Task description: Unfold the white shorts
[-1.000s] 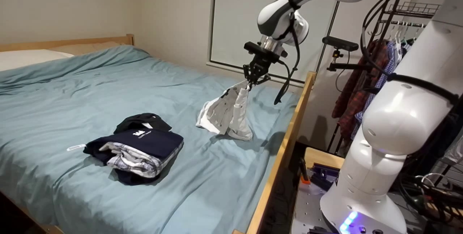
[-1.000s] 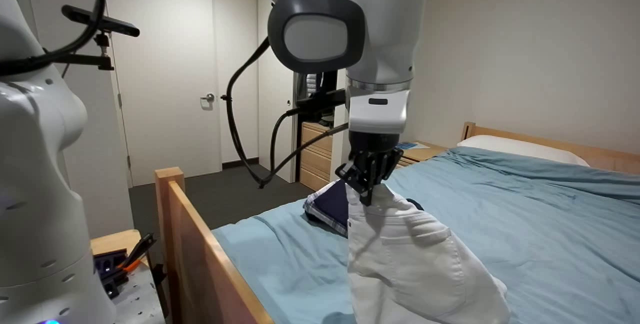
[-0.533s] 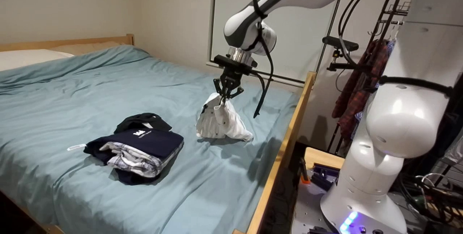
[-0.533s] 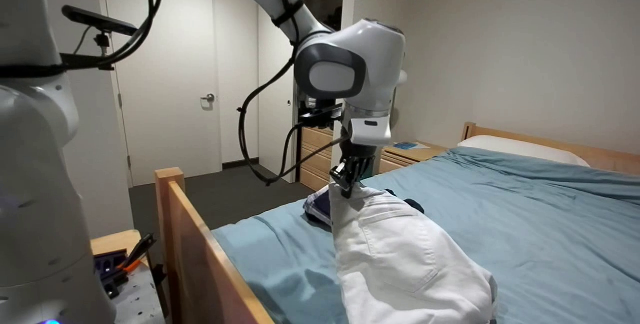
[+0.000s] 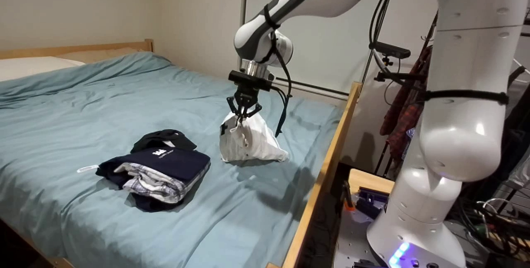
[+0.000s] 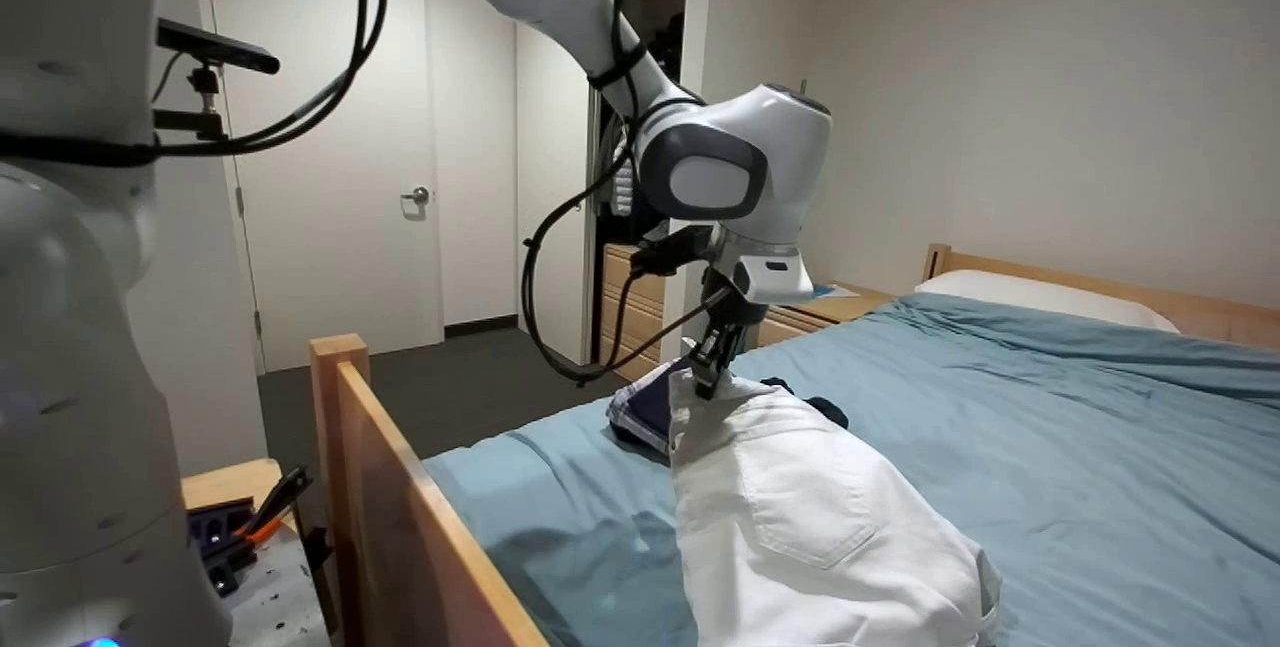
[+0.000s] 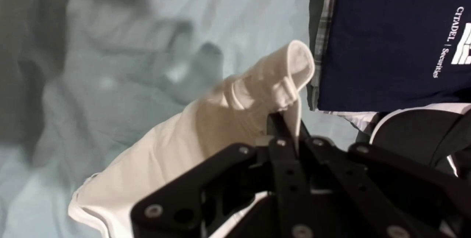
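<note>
One pair white shorts (image 6: 820, 522) | jaws gripping, now nearer clothes stack (image 5: 159, 172)

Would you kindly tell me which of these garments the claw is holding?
The white shorts: their waistband is pinched in the claw, while the stacked dark and plaid clothes lie apart on the bed.

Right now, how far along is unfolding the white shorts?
Done: the claw has a grip, closed on the waistband. In hand: the white shorts are held tented, waistband raised, lower part apparently resting on the bed. Left, I'd judge: spread them flat and let go, since they're tented and gripped. Can't tell what folds remain inside.
</note>
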